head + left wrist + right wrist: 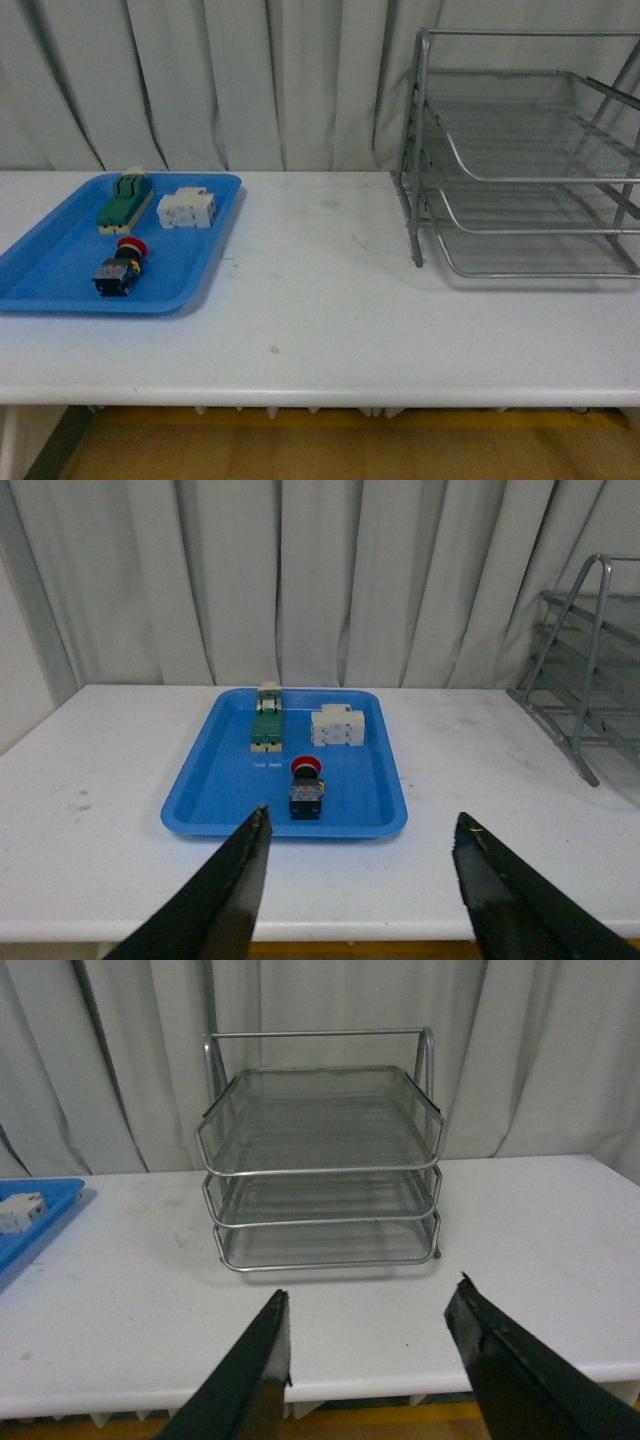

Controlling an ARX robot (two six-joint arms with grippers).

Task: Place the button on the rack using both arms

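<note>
The button (122, 267), with a red cap, yellow collar and dark body, lies on its side in the blue tray (60, 295) at the table's left; it also shows in the left wrist view (306, 788). The silver wire rack (525, 160) with three stacked trays stands at the back right and fills the right wrist view (322, 1165). My left gripper (362, 825) is open and empty, back near the table's front edge, facing the tray. My right gripper (372, 1295) is open and empty, facing the rack from the front edge. Neither arm shows in the front view.
In the blue tray (210, 810) a green-and-cream switch block (124, 200) and a white rectangular block (187, 209) lie behind the button. Grey curtains hang behind the white table (320, 300). The tray's corner shows in the right wrist view (35, 1225).
</note>
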